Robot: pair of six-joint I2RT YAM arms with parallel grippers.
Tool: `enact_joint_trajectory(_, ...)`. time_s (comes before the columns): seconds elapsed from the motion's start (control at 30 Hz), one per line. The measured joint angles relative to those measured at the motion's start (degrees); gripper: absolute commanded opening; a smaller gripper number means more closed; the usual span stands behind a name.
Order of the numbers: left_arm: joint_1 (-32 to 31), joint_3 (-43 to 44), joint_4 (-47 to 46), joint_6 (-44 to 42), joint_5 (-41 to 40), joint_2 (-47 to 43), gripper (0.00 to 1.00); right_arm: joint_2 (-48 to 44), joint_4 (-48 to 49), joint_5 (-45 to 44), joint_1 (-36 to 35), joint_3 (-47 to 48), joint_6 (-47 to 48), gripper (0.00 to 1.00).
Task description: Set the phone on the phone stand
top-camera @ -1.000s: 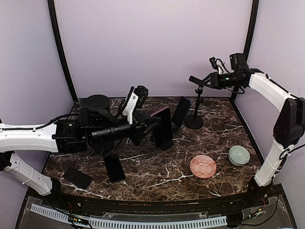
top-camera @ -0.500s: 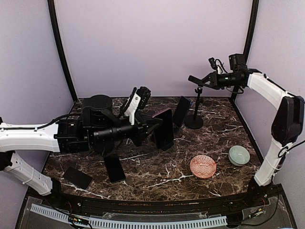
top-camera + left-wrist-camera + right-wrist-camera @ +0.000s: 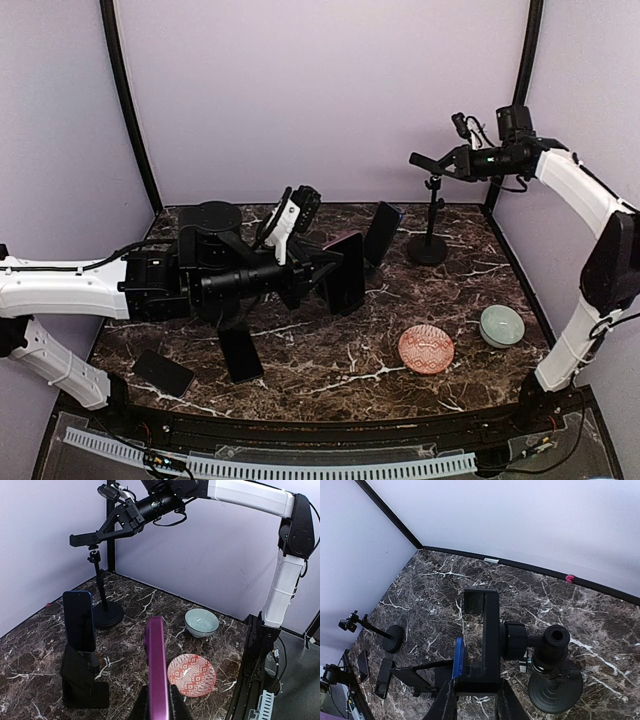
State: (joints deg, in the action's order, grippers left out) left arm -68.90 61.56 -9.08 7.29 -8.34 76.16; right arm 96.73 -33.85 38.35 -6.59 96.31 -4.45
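- Pinching the phone (image 3: 156, 665) near its upper end with the left end effector (image 3: 159, 706), fingers pressed onto the two broad faces with no gap showing.
- Holding it clear of the counter (image 3: 330, 375), mid-frame in the top view, just left of a blue phone (image 3: 381, 232) propped in a black holder (image 3: 82, 685).
- Gripping the clamp head of the phone stand (image 3: 429, 248) with the right end effector (image 3: 476, 696) at the upper right of the top view, fingers closed on the bracket. Cannot tell whether the round base rests on the counter.
- Treat the phone as a stiff, thin, fairly light slab. Expect the smooth faces to slide under a loose pinch, and the screen side to be fragile against the hard clamp.
- Best taken across the faces near one short end, as here, leaving the far end and both long edges free for the clamp.
- Standing on end: long axis close to upright with a slight lean, free end lowermost, thin edge turned toward the left wrist camera, dark face toward the lower right of the top view.
- Likely needs turning to line up with the bracket slot.
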Motion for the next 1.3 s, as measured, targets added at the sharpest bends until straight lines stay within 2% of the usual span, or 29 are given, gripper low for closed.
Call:
enact_joint_trajectory(0.2, 0.0, 0.74, 1.44, -1.66, -0.22, -0.09, 0.0, -10.14, -1.68, 0.9, 0.68, -0.11, 3.23, 0.0)
enact_joint_trajectory(0.4, 0.0, 4.68, 4.72, -5.86, -3.17, -1.2, 0.0, -17.53, -3.56, 10.51, 0.63, 0.57, 6.08, 0.0)
enact_joint_trajectory(0.63, 0.0, 5.68, 4.76, -10.23, -8.11, -7.43, 0.0, -18.08, -11.37, 23.41, -0.09, 6.69, 7.98, 0.0)
enact_joint_trajectory(0.87, 0.0, 5.79, 4.46, -10.97, -11.04, -10.82, 0.0, -18.29, -12.94, 28.94, -2.34, 13.86, 7.82, 0.0)
enact_joint_trajectory(1.13, 0.0, 6.43, 6.23, -11.15, -11.43, -11.26, 0.0, -18.25, -10.29, 31.32, -3.91, 12.68, 5.38, 0.0)
enact_joint_trajectory(1.3, 0.0, 12.85, 12.02, -11.74, -12.07, -11.23, 0.0, -18.16, -8.55, 34.05, -9.4, 10.03, 3.21, 0.0)
